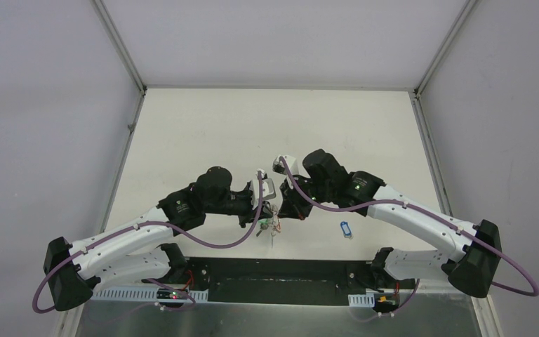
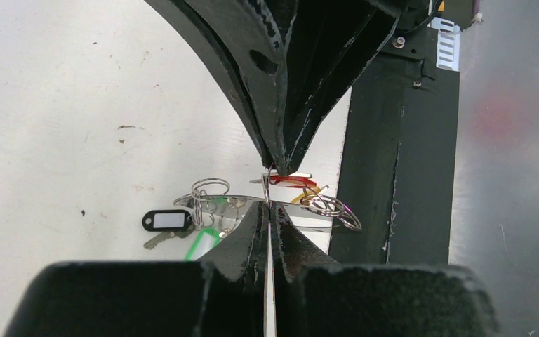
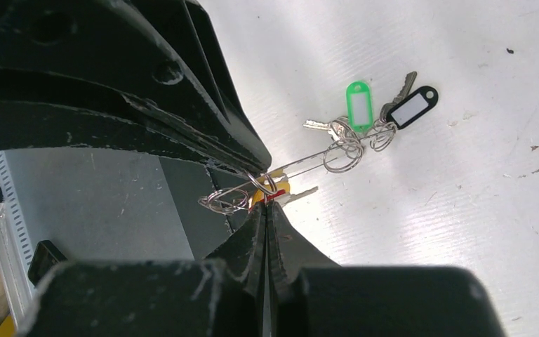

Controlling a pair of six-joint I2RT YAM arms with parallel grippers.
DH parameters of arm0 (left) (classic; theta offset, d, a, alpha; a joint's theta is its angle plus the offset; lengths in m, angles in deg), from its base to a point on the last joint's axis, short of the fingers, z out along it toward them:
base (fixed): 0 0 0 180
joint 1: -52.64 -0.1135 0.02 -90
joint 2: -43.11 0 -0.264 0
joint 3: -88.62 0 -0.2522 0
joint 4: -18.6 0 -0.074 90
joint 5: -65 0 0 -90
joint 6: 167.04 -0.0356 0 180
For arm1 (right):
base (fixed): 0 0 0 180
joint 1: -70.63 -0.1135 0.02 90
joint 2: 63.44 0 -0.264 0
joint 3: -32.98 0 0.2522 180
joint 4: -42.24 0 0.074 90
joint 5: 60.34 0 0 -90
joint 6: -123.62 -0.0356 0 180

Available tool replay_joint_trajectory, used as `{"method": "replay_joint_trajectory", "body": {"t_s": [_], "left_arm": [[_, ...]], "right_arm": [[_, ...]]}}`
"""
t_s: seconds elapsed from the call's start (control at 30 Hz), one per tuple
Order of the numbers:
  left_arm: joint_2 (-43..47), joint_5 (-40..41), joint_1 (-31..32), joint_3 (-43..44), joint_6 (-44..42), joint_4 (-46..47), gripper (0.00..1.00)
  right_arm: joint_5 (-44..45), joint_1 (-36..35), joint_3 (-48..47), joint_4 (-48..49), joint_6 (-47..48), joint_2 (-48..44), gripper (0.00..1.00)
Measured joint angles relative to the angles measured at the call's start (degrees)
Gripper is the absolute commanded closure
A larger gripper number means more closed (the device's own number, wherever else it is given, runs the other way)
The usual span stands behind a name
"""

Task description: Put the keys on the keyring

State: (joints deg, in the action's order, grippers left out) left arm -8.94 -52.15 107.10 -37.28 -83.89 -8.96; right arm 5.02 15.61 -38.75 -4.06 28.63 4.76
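Both arms bent inward, wrists meeting over the near middle of the white table (image 1: 253,126). Left gripper (image 2: 270,214) shut, fingertips pressed together on the thin wire rim of the keyring (image 3: 309,157). Right gripper (image 3: 267,207) shut as well, pinching the red-tagged key (image 2: 291,180) right at the rim, tip to tip with the left one and almost touching it. A yellow tag (image 3: 281,187) just beside the red one, hard to make out. Keyring held between the two grippers, tilted, its far side sloping down towards the tabletop. Several silver split rings (image 3: 344,156) bunched along the rim, one more loop (image 3: 228,201) near the fingertips. On the low side, the green-tagged key (image 3: 358,98) and the black-tagged key (image 3: 412,107) side by side, hooked to those rings; resting on the table or hanging just above it, cannot tell. Blue-tagged key (image 1: 345,229) alone on the table, apart from the ring, to the right of the grippers and close under the right forearm.
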Motion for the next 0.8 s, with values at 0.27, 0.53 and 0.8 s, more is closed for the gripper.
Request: {"method": "replay_joint_trajectory", "body": {"t_s": [0.27, 0.53, 0.8], "left_arm": [[0.07, 0.11, 0.0, 0.0, 0.0, 0.04, 1.0], [1.53, -0.07, 0.79, 0.0, 0.07, -0.02, 1.0], [2.21, -0.09, 1.07, 0.0, 0.07, -0.02, 1.0]], "right_arm": [[1.25, 0.0, 0.0, -0.59, -0.83, 0.02, 1.0], [3.02, 0.09, 0.0, -0.28, -1.29, 0.13, 1.0], [2.69, 0.07, 0.0, 0.11, -1.36, -0.31, 1.0]]}}
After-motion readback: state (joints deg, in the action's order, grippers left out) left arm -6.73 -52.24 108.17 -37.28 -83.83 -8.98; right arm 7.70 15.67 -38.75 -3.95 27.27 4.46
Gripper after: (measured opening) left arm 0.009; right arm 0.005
